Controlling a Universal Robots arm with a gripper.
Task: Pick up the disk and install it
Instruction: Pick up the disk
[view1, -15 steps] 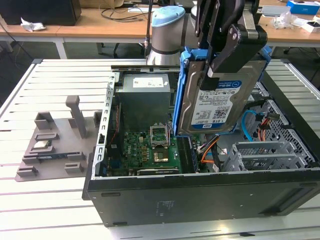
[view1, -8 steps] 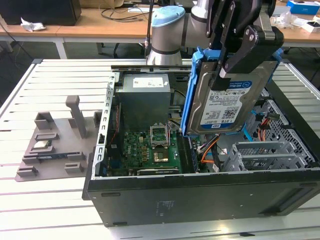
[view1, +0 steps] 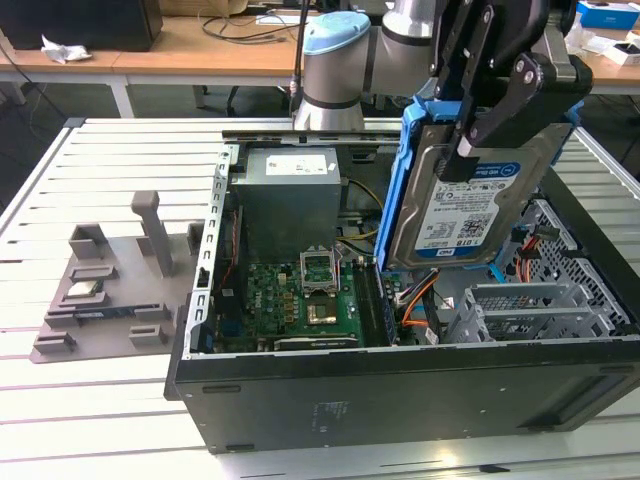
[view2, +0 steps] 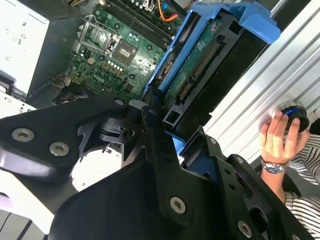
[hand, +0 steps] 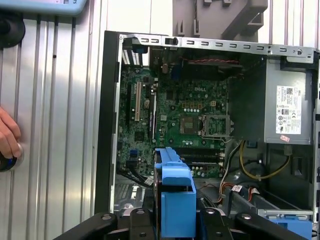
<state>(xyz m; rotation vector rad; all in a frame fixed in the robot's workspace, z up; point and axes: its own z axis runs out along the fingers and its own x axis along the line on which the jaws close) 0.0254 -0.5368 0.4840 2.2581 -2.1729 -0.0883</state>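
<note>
The gripper (view1: 466, 152) is clenched on the disk (view1: 470, 215), its 2 black fingers (view1: 497, 105) pinching the drive's upper edge from either face. The disk hangs on edge, slightly tilted, with its label facing the exterior view and its blue bracket (view1: 401, 185) around the sides. It is held above the open computer case (view1: 400, 372), over the gap between the green motherboard (view1: 300, 290) and the metal drive cage (view1: 545, 305). In the second wrist view a person's hand (view2: 276, 136) rests on a round knob (view2: 295, 116) beside the slatted table (view2: 260, 95).
</note>
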